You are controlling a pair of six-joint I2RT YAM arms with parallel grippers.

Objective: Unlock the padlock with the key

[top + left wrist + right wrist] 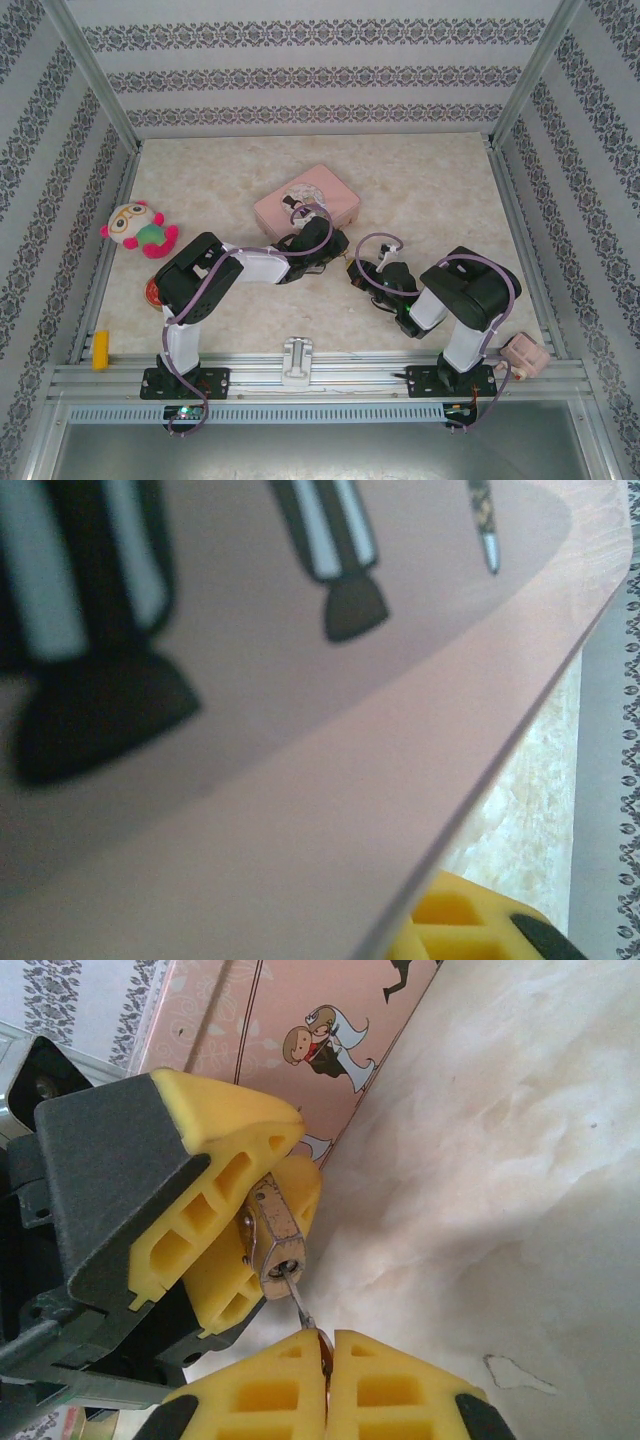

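Brass padlock (272, 1228) is sitting clamped in the left pincer (285, 1165), keyhole (287, 1272) facing the right pincer (325, 1355), which is pinching the key (298, 1302) tight, roughly in line, tip at the keyhole.

A pink tin (300, 820) sits right up against the hand, blurred, its lid slanting away ahead. Dark printed shapes (100, 720) with pale stripes mark the lid. One yellow finger (455, 915) shows just beside the tin's edge. Beyond them are a pale marbled table (535, 780) and a patterned wall (605, 780).
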